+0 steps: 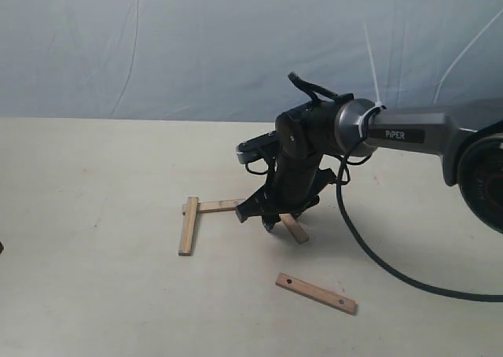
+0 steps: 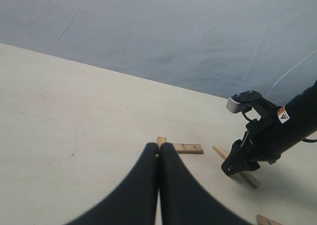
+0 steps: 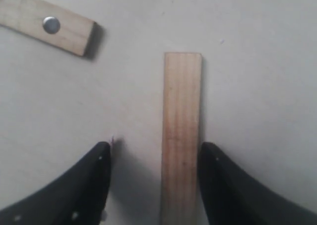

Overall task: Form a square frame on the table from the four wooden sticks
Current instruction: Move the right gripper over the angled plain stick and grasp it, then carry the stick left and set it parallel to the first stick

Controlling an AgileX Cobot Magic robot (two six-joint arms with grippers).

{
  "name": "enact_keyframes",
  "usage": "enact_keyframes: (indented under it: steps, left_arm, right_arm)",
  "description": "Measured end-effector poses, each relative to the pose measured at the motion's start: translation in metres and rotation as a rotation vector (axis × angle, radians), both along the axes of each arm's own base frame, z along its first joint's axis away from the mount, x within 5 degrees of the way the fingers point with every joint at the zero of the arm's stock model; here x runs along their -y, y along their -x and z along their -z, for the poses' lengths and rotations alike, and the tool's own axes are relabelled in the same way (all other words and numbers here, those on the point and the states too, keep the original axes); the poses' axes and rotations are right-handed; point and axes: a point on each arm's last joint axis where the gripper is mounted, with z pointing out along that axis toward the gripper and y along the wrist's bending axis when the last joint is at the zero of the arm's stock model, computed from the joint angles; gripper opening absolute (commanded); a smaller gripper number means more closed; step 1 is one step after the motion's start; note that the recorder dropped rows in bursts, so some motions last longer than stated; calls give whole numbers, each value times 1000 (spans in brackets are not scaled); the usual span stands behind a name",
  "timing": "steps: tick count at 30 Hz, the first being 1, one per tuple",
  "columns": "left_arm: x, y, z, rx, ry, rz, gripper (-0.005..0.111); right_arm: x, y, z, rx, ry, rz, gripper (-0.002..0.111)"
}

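Observation:
Two wooden sticks form an L on the table (image 1: pixel 94 184): one (image 1: pixel 187 226) runs toward the front, the other (image 1: pixel 216 206) runs right from its far end. A third stick (image 1: pixel 295 229) lies slanted under my right gripper (image 1: pixel 271 219). In the right wrist view this stick (image 3: pixel 181 136) lies flat between the open fingers (image 3: pixel 213 175), nearer one of them, and my right gripper (image 3: pixel 154 150) does not hold it. The fourth stick (image 1: pixel 316 293) lies apart at the front. My left gripper (image 2: pixel 159 150) is shut and empty, away from the sticks.
A black cable (image 1: pixel 377 255) trails from the right arm (image 1: pixel 424 133) across the table. A grey backdrop (image 1: pixel 196 42) closes off the far edge. A stick end with a metal rivet (image 3: pixel 47 27) lies near the right gripper.

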Motion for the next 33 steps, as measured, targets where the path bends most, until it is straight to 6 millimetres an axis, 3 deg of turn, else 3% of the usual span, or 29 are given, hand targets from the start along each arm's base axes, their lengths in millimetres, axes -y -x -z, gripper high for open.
enact_keyframes:
  steps: [4,8,14,18,24,28,33]
  left_arm:
    - [0,0,0,0,0,0,0]
    - [0,0,0,0,0,0,0]
    - [0,0,0,-1,2,0,0]
    - [0,0,0,1,3,0,0]
    - [0,0,0,3,3,0,0]
    - [0,0,0,2,6,0,0]
    - [0,0,0,2,7,0,0]
  right_arm:
    - [0,-1,1,2,-2,1,41]
    - [0,-1,2,0,-2,3,-2]
    - [-2,-3,-5,-28,-27,104,0]
    - [-7,-8,-26,-47,-53,224,0]
    - [-29,1,-45,-57,-85,314,0]
    - [-51,15,-45,-43,-103,328,0]
    - [-60,20,-38,-45,-107,335,0]
